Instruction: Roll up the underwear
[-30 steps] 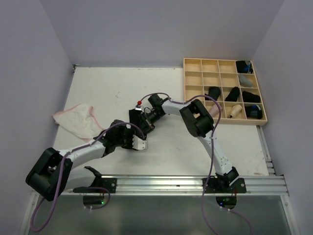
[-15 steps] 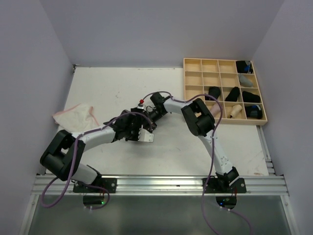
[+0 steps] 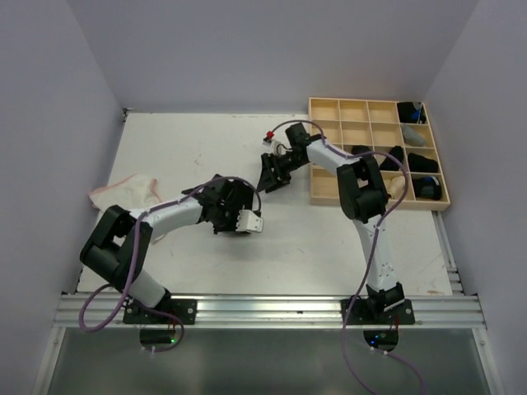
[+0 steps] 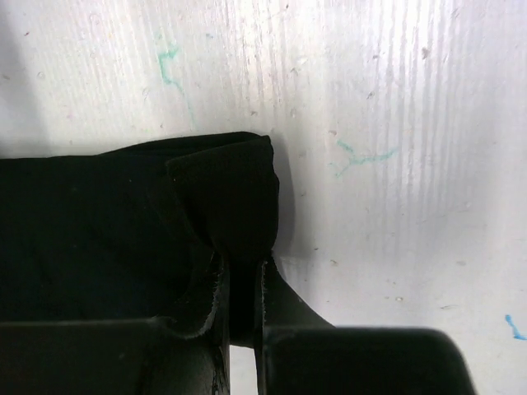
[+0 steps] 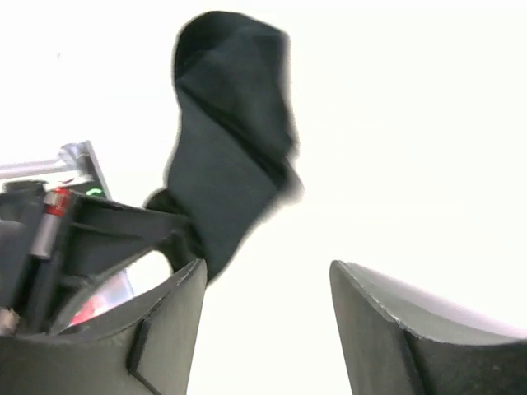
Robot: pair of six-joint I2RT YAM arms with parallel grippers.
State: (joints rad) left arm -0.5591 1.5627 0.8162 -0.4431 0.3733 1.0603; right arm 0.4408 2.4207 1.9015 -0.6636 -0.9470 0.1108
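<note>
Top view: left gripper (image 3: 228,206) is low over the middle of the table (image 3: 181,148). Right gripper (image 3: 270,175) sits near it, up and to the right, beside the tray (image 3: 354,111). Whitish underwear (image 3: 128,196) lies flat at the table's left edge, well apart from both.

Left wrist: black underwear (image 4: 123,222) lies on the table. The jaws are pinched together on its folded corner.

Right wrist: fingers (image 5: 165,329) spread apart with nothing between them. The black underwear is ahead, clear of them.

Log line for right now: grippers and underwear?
left gripper: shut on black underwear | right gripper: open, holding nothing | whitish underwear: lying apart, untouched
</note>
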